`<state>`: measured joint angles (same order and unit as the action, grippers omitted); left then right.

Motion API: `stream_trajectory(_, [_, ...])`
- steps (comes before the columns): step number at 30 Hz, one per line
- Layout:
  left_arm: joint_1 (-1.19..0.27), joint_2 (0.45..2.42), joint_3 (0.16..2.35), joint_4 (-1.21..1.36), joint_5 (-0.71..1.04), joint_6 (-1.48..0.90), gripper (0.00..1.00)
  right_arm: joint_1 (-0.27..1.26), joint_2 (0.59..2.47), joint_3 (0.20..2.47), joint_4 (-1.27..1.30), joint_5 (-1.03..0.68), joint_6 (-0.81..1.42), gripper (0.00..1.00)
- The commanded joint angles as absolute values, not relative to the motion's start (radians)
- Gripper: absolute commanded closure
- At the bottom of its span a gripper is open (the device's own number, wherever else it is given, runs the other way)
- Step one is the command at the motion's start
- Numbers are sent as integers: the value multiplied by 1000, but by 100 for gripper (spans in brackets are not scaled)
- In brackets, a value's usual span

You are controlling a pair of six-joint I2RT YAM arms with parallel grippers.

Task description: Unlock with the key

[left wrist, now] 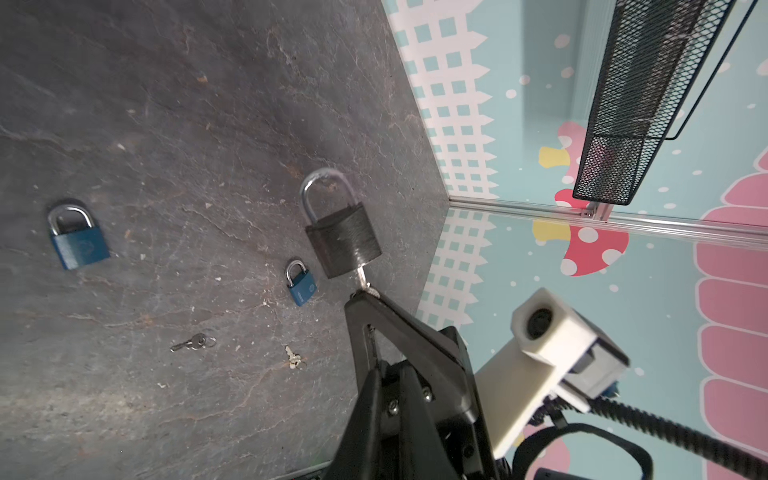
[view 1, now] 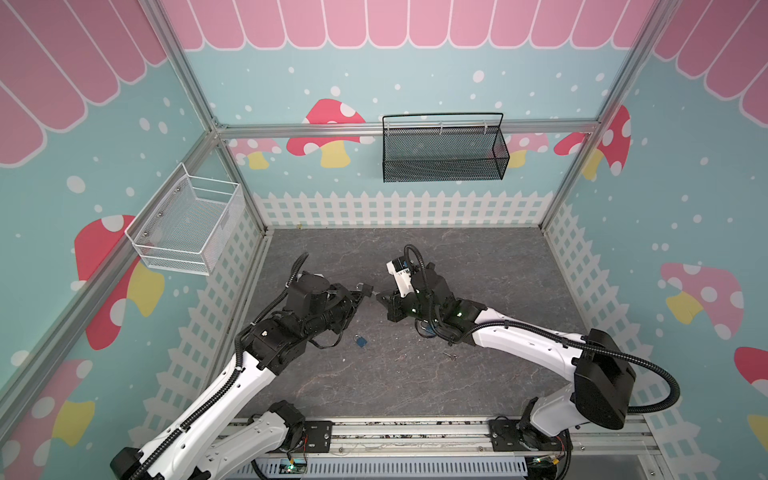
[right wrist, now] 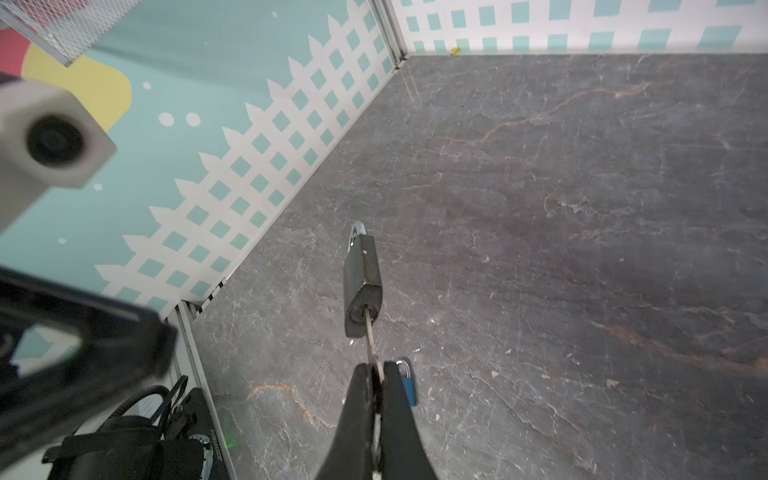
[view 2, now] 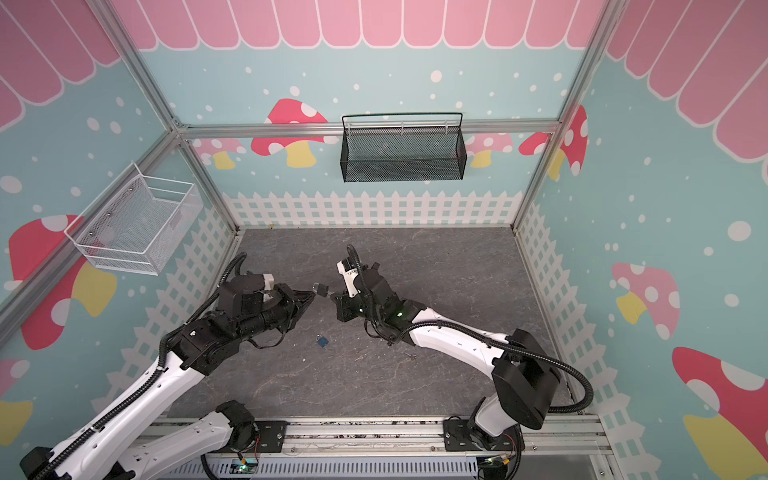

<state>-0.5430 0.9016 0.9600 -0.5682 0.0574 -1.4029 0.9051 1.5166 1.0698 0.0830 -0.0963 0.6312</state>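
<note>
Although a round emblem is stamped on the larger blue padlock (left wrist: 79,245) and the smaller blue padlock (left wrist: 300,282), no lettering can be read. A dark brushed-metal padlock (left wrist: 343,239) with a rounded steel shackle is held off the slate-patterned desk (view 1: 478,270), near its centre, on a silver key (right wrist: 371,336) pushed into its base. The key is pinched in the closed right hand (right wrist: 376,368). The left hand (view 2: 311,296) is seen just at 9 o'clock of this padlock; it is nearly shut. A black mesh basket (view 1: 442,153) is hung at 12 o'clock and a white wire basket (view 1: 187,224) at 10 o'clock.
</note>
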Motion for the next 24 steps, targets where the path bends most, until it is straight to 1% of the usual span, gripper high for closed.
stream_trajectory(1, [-508, 869, 949, -606, 68, -1384, 80, 910, 1470, 1035, 157, -134, 654, 100])
stream_trajectory(3, [-505, 872, 937, -599, 62, -1395, 73, 910, 1468, 1018, 177, -142, 660, 100])
stream_trajectory(5, [-505, 890, 928, -577, 71, -1406, 65, 909, 1470, 1007, 203, -164, 660, 100])
stream_trajectory(8, [-504, 923, 921, -543, 89, -1427, 58, 911, 1477, 1009, 218, -174, 661, 100])
stream_trajectory(10, [-510, 942, 914, -509, 100, -1439, 50, 911, 1481, 1012, 218, -172, 658, 100])
stream_trajectory(15, [-524, 967, 915, -487, 75, -1456, 36, 915, 1493, 1023, 221, -175, 662, 100])
stream_trajectory(19, [-525, 999, 914, -469, 62, -1469, 27, 918, 1505, 1037, 221, -183, 664, 100])
stream_trajectory(24, [-524, 1017, 876, -420, 66, -1528, 26, 922, 1502, 1042, 221, -182, 665, 100])
